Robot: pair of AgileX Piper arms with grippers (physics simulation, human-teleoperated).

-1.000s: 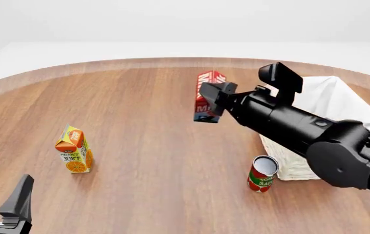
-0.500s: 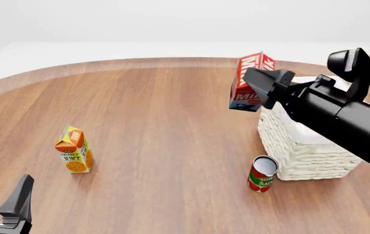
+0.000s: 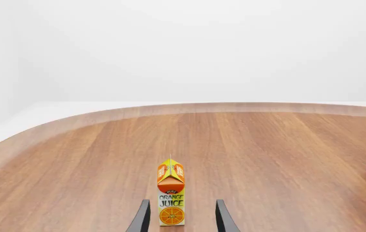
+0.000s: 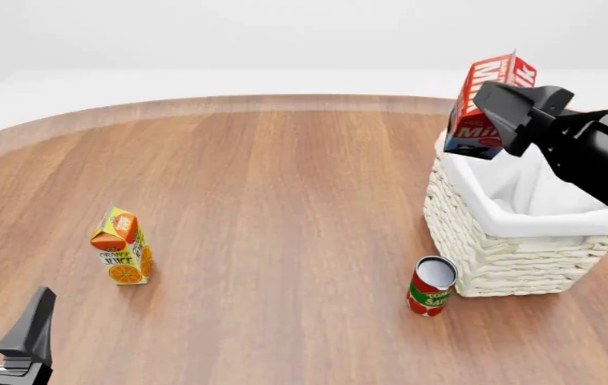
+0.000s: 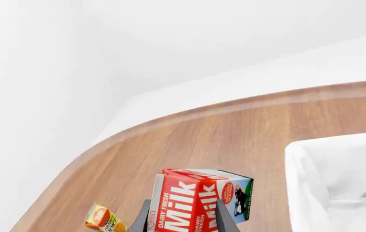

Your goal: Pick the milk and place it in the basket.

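Front view shows us the right arm stretched in from 3 o'clock, its right claw (image 4: 509, 119) clamped on the milk (image 4: 486, 104), which hangs tilted in the air over the far-left corner of the basket (image 4: 496, 253), at about 2 o'clock from the middle of the surface (image 4: 282, 208). The left claw (image 4: 2, 335) sits low at 7 o'clock, its fingers spread apart and holding nothing. We see a rounded wooden surface with plain white surroundings. The juice carton (image 4: 122, 246) stands at 9 o'clock, the red can (image 4: 431, 285) at 5 o'clock just beside the basket. The front view and the right wrist view show us the carton's blue-and-white lower end.
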